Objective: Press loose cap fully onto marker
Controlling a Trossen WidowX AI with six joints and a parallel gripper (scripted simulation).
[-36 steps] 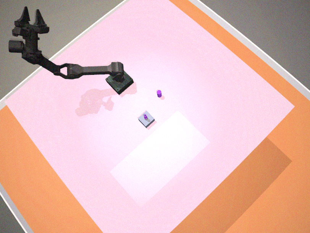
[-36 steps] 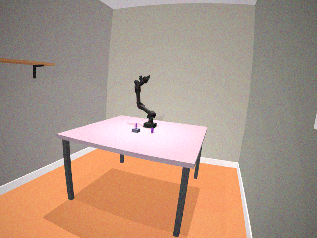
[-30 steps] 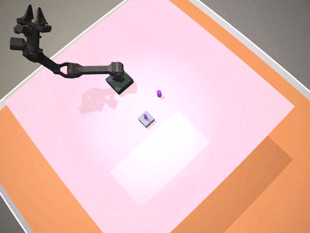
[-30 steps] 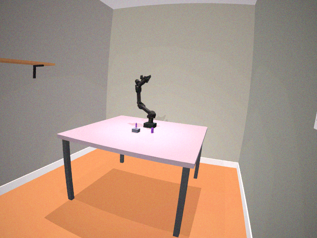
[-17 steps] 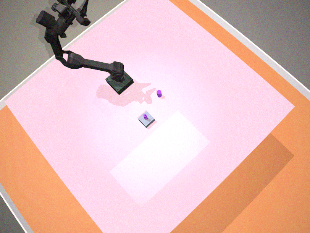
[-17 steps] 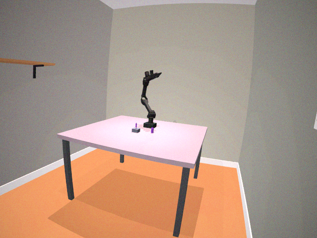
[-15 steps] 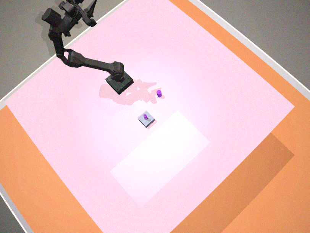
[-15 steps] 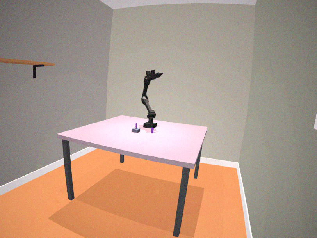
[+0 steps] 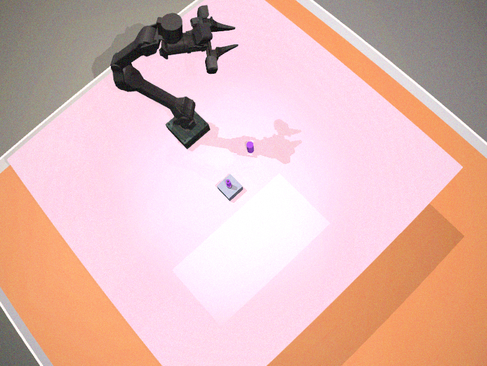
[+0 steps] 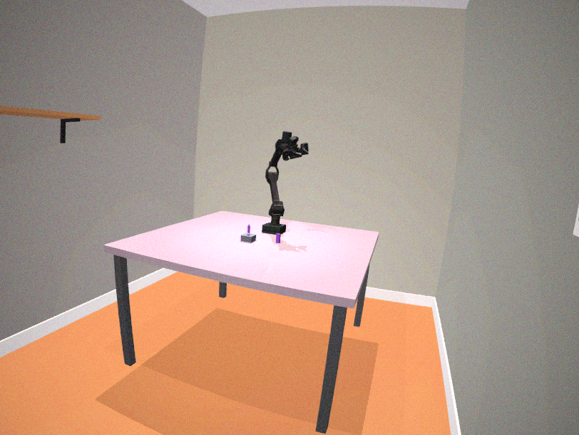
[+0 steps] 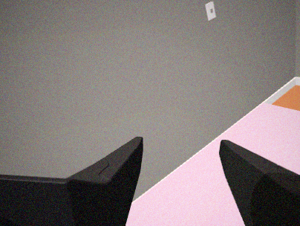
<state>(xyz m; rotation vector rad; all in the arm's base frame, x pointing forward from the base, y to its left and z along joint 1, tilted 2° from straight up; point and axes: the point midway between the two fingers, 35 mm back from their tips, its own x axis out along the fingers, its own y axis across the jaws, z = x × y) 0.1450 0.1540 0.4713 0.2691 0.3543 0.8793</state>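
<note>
The purple marker (image 9: 228,183) (image 10: 248,228) stands upright in the grey holder block (image 9: 225,190) (image 10: 247,238), its narrow tip bare. The purple cap (image 9: 250,147) (image 10: 277,238) stands upright on the table, apart from the block, in the arm's shadow in the top view. My gripper (image 9: 236,36) (image 11: 180,145) is partly open with nothing between its fingers. It is raised high above the table, well away from the cap and the marker. The wrist view shows neither cap nor marker. In the exterior view the fingertips are too small to make out clearly.
The arm's base (image 9: 188,130) (image 10: 274,228) stands on the pink table (image 9: 98,177) (image 10: 187,243), close to the cap and the block. A wooden shelf (image 10: 46,113) is on the left wall in the exterior view. Walls stand around the table.
</note>
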